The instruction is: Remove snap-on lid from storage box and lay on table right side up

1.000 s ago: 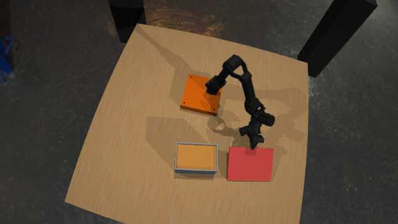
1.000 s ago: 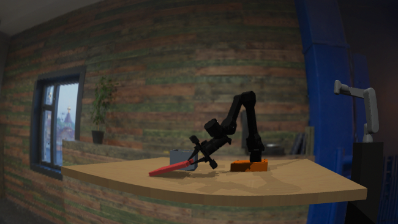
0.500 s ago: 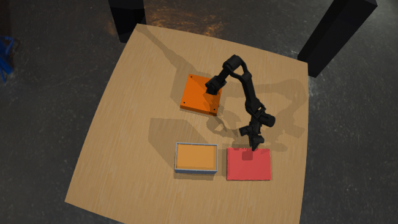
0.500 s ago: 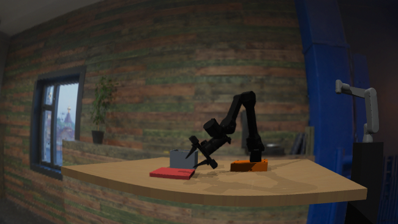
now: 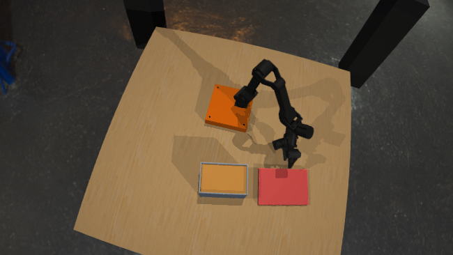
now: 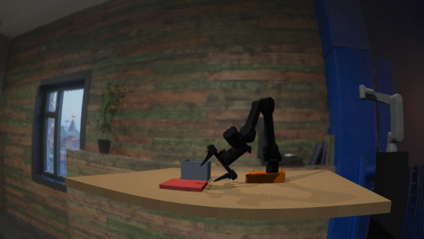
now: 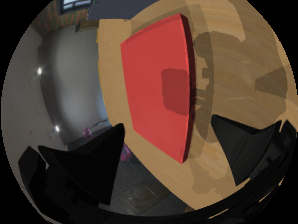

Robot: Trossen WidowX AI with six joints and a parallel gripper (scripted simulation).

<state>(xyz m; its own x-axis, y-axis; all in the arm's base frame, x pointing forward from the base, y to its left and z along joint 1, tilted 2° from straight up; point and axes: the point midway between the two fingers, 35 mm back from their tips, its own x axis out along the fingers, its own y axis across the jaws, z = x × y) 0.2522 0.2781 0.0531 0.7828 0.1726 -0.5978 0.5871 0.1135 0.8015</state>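
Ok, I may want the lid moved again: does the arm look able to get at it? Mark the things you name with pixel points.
Probably yes: the tool point(image 5: 283, 156) point(image 6: 209, 173) point(image 7: 170, 123) is open beside the lid point(image 5: 283, 191) point(image 6: 183, 185) point(image 7: 152, 65), with nothing on top.

A brown and green wooden plank wall point(image 6: 182, 59) has a dark-framed glass window point(image 6: 62, 130). A leafy green plant point(image 6: 109, 108) stands near it.
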